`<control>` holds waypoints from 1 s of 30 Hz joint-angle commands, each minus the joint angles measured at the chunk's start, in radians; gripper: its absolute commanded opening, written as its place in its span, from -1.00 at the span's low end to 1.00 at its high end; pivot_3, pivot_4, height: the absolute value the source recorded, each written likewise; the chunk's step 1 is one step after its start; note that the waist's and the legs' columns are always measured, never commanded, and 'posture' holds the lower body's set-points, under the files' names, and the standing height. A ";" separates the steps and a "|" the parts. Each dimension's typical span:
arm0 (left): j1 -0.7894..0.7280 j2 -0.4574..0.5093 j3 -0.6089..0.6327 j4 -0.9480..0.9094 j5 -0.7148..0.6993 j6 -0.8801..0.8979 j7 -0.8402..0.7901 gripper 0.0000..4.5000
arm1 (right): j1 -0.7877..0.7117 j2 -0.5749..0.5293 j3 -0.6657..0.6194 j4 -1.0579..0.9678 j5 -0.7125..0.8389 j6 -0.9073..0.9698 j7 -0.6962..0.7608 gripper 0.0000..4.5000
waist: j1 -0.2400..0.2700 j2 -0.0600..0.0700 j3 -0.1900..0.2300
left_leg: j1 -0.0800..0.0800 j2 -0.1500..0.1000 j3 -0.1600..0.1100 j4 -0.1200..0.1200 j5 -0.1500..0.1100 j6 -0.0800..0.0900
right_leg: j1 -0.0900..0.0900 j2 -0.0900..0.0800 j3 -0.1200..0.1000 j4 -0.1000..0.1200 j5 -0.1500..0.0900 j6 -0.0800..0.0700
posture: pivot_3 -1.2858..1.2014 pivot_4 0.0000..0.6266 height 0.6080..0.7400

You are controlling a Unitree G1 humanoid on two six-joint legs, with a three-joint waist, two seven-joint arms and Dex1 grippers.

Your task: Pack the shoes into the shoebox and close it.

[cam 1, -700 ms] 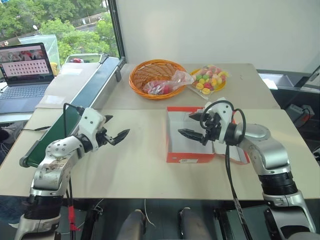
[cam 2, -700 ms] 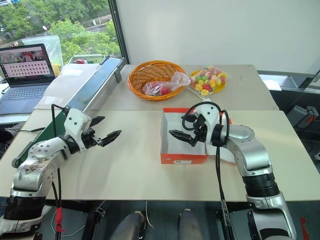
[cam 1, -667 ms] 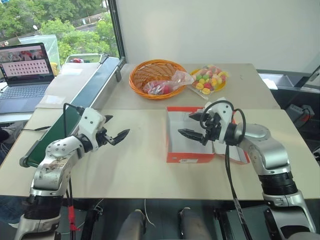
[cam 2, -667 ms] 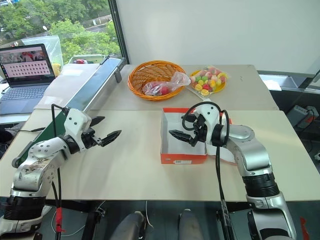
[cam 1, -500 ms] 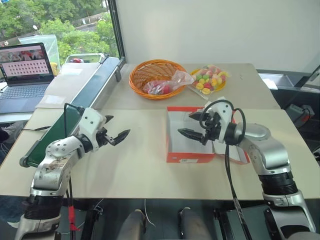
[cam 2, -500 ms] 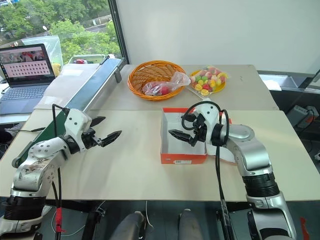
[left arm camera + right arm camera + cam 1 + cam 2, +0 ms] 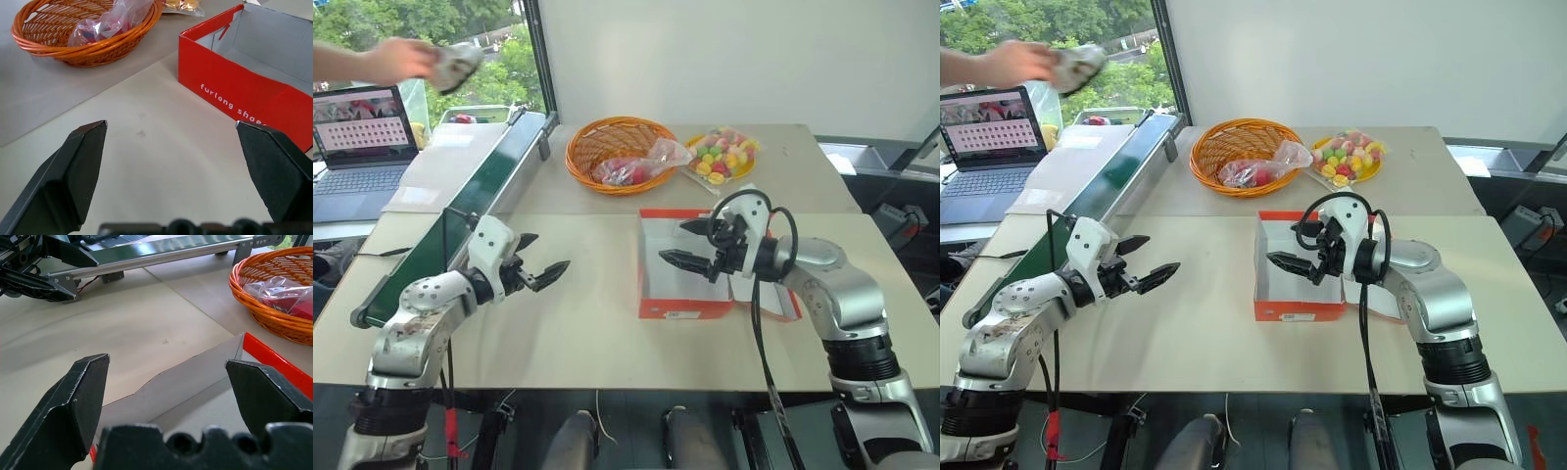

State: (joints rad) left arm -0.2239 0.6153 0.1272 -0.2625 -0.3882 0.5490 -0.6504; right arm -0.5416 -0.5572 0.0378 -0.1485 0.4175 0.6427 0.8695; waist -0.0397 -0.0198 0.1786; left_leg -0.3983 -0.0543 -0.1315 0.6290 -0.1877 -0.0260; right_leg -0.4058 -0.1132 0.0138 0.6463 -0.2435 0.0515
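— Red shoebox point(image 7: 685, 266) sits open and empty on the counter point(image 7: 587, 333); your right gripper point(image 7: 690, 245) hovers over it, left gripper point(image 7: 543, 264) beside, both jaws wide.

— And the shoe point(image 7: 457, 65)?

— A person's hand point(image 7: 399, 59) holds one. Wait for it.

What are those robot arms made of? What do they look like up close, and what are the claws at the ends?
Each arm is a chain of rounded silver-grey shells over black joints, with a white block at the wrist. The left gripper and right gripper each carry two black, wedge-shaped fingers tapering to blunt tips. Black cables loop around the right wrist and hang down.
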 commanded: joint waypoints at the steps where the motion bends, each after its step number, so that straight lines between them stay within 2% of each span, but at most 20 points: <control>1: -0.012 -0.012 -0.003 -0.036 0.026 -0.002 0.047 1.00 | -0.029 0.002 -0.016 -0.021 0.014 -0.012 -0.004 0.98 | 0.001 0.000 0.000 | 0.000 0.000 0.000 0.000 0.000 0.000 | 0.000 0.000 0.000 0.000 0.000 0.000 | 0.03 -0.52 1.00; 11: -0.065 -0.017 -0.001 0.017 0.046 -0.005 0.078 1.00 | -0.011 -0.001 -0.015 -0.069 0.016 0.014 -0.028 0.98 | 0.002 0.000 0.000 | 0.000 0.000 0.000 0.000 0.000 0.000 | 0.000 0.000 0.000 0.000 0.000 0.000 | 0.03 -0.52 1.00; 16: -0.089 -0.023 0.068 0.099 0.068 -0.026 0.154 1.00 | -0.020 0.028 -0.009 -0.072 0.019 0.007 -0.049 0.98 | -0.003 0.000 0.000 | 0.000 0.000 0.000 0.000 0.000 0.000 | 0.000 0.000 0.000 0.000 0.000 0.000 | 0.03 -0.52 1.00; 20: -0.093 -0.005 0.203 0.222 0.066 -0.070 0.219 1.00 | -0.065 0.100 0.010 -0.068 0.059 0.015 -0.039 0.98 | -0.008 0.000 0.000 | 0.001 0.001 0.000 0.000 0.000 0.000 | 0.000 0.001 0.000 0.000 0.000 0.000 | 0.03 -0.52 1.00; 30: -0.008 0.085 0.399 0.405 0.038 -0.176 0.152 1.00 | -0.125 0.156 0.089 -0.048 0.062 0.013 0.008 0.98 | 0.002 0.000 0.000 | 0.000 0.001 0.000 0.000 0.000 0.000 | -0.001 0.001 0.000 0.000 0.004 -0.006 | 0.03 -0.52 1.00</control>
State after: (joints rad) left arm -0.2358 0.6598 0.4625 0.1208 -0.3289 0.4166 -0.4664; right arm -0.6428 -0.4074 0.1308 -0.1817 0.4575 0.6624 0.8668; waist -0.0374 -0.0203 0.1784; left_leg -0.3977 -0.0537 -0.1314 0.6287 -0.1878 -0.0263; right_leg -0.4068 -0.1127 0.0140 0.6461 -0.2399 0.0458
